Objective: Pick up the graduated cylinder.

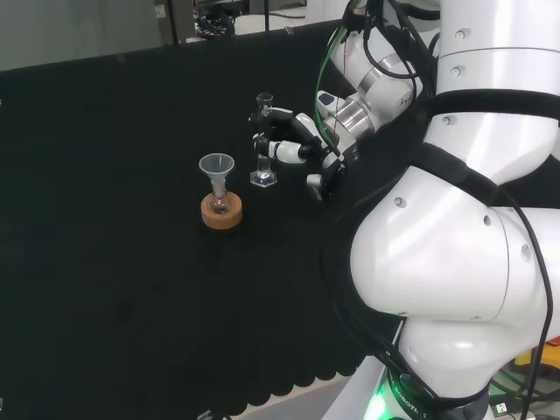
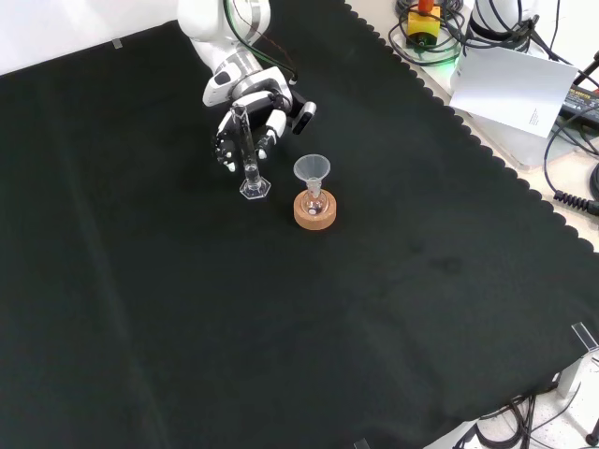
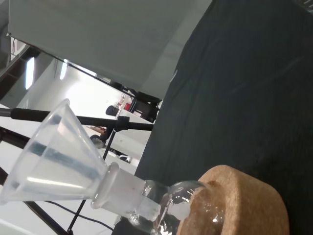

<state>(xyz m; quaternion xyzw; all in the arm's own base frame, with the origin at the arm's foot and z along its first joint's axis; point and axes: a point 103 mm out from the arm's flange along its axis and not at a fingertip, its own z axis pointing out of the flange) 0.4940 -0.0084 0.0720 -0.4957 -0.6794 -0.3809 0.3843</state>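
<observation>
On my head view I take the round cork ring stand (image 1: 221,211) as my landmark: a small clear round-bottomed flask (image 1: 220,201) sits in it, with a clear plastic funnel (image 1: 216,166) standing in the flask's neck. Just to the right of the cork stand, the tall, narrow clear glass graduated cylinder (image 1: 262,140) stands upright on its hexagonal foot on the black cloth (image 1: 105,219). The black and white hand (image 1: 302,149) reaches in from the right of the cylinder, farther from the cork stand than the cylinder is; I see its fingers curled about the cylinder's tube, while the foot rests on the cloth as far as I can make out. On my front view the cork stand (image 2: 314,210) with flask (image 2: 314,200) and funnel (image 2: 312,169) sits a little below and to the right of the cylinder (image 2: 249,154), near it but not touching. The hand (image 2: 251,117) comes down from above the cylinder, fingers wrapped behind and beside the tube, and the foot lies on the cloth (image 2: 281,327). On my wrist view the cork stand (image 3: 234,205) looms close, the flask (image 3: 171,203) lying in its hollow and the funnel (image 3: 56,159) fitted into the flask's neck, with black cloth (image 3: 244,88) beyond the stand.
</observation>
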